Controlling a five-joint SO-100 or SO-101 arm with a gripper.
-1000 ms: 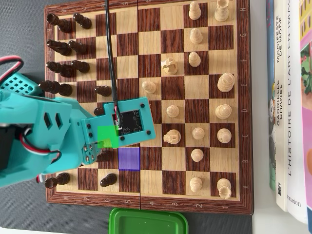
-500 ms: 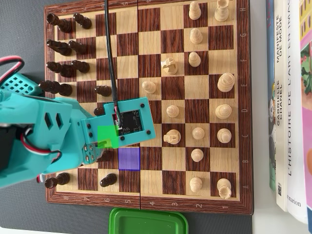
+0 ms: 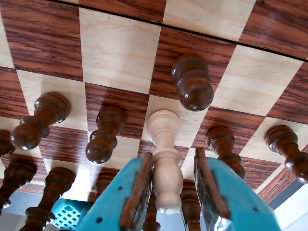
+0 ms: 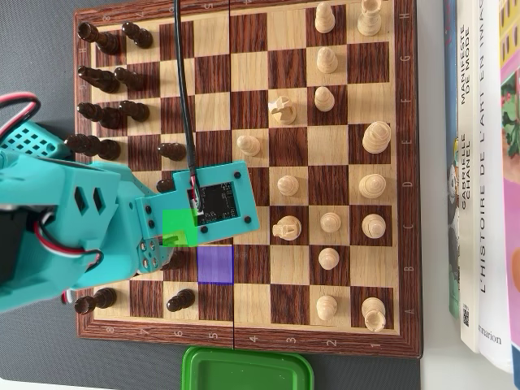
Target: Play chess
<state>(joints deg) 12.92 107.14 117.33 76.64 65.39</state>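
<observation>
Two teal fingers (image 3: 137, 192) of the claw (image 3: 171, 202) are standing apart around a light bishop (image 3: 164, 159) without visibly pinching it, bishop sitting upright on the chessboard (image 3: 120, 53) between them. Dark pawns (image 3: 192, 82) are crowding just beyond and beside the claw; wrist view only, overhead is hiding it.

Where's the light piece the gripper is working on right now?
In the wrist view the light piece stands between the gripper fingers at bottom centre, dark pawns around it; the overhead view hides it under the arm.
</observation>
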